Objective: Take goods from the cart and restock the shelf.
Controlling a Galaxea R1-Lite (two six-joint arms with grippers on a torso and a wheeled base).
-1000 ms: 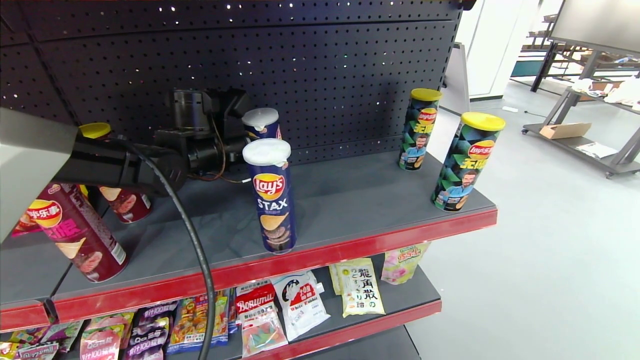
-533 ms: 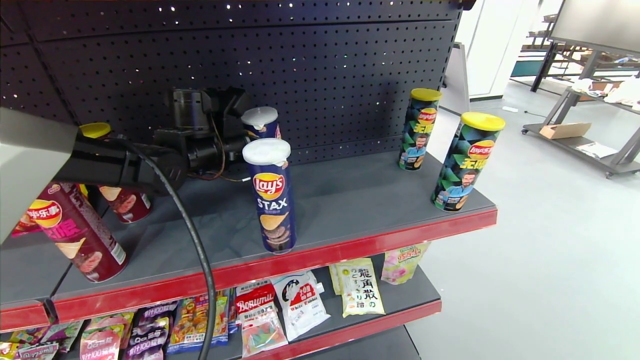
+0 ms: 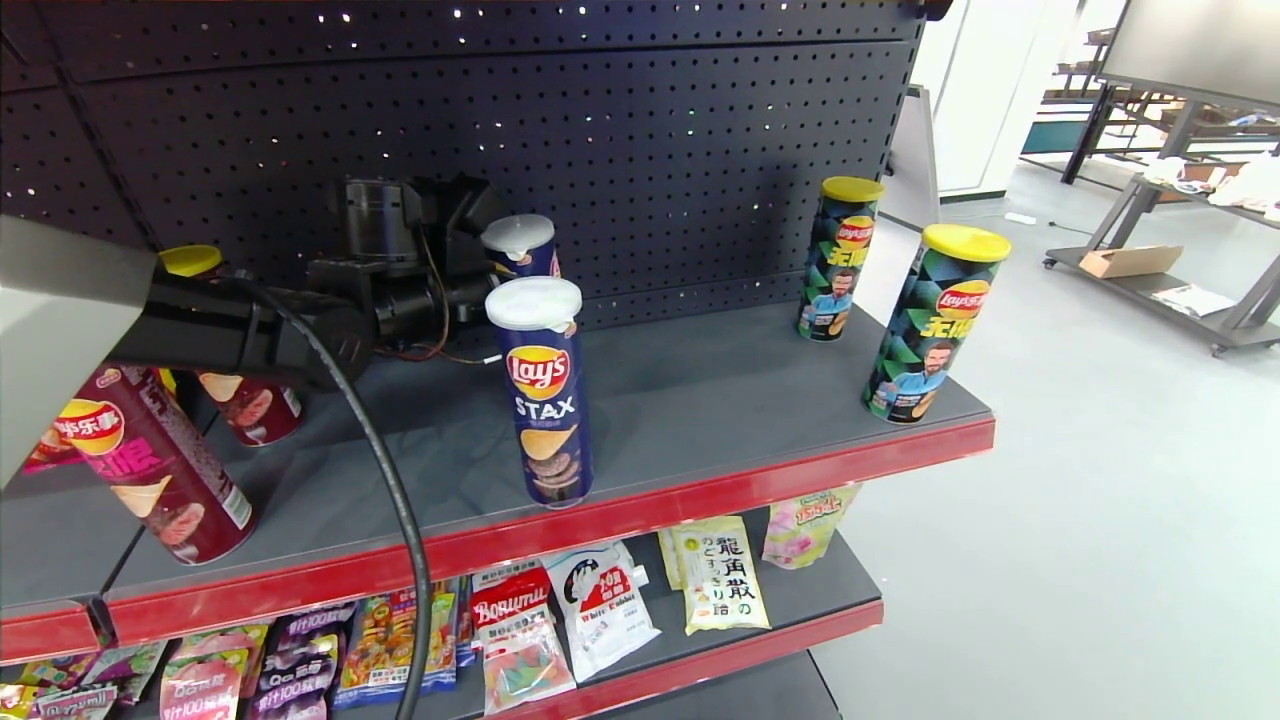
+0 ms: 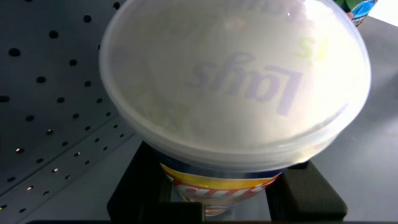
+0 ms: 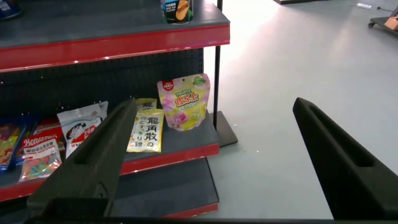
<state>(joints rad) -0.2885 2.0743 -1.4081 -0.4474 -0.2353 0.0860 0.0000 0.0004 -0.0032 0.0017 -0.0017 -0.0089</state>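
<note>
I am seating the rear blue can, pinched in my left end effector, on the shelf; next comes letting go.

The dark grey metal shelf board with a red front edge carries tall crisp cans. The jaws of the left gripper clasp a rear blue can with white lid. Just in front of the jaws stands a front blue can with white lid. Well to their right stand a rear green-black can with yellow lid and a front green-black can. To their left are a front dark red can and a rear dark red can.
</note>
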